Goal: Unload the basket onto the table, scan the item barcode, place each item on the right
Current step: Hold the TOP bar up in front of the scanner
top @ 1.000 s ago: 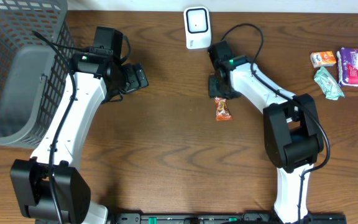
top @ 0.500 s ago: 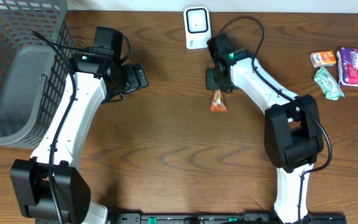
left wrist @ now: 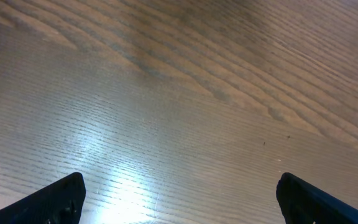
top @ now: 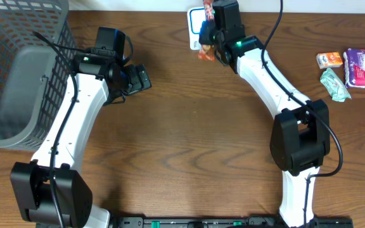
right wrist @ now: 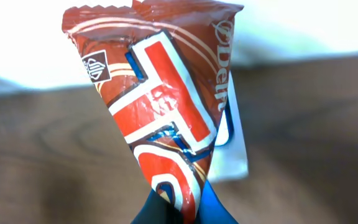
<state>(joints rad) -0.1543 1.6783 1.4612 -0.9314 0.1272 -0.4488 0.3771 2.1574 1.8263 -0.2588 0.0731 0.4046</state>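
The left gripper (left wrist: 180, 202) hangs over bare wood beside the wire basket (top: 18, 38), well apart from the work, its fingers spread wide and empty. The right gripper (right wrist: 182, 211) is the nearer arm. It is clamped on the narrow tail of the snack packet (right wrist: 160, 106), whose long axis runs up away from the fingers, directly before the white scanner (top: 194, 33). No barcode is visible, and which face meets the scanner cannot be told, since the scanner is largely covered.

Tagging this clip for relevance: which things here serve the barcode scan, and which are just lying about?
In the job: snack packet, white scanner, right gripper shut on it.
Lying about: grey basket, orange packet, purple pack, green packet, left gripper, open.
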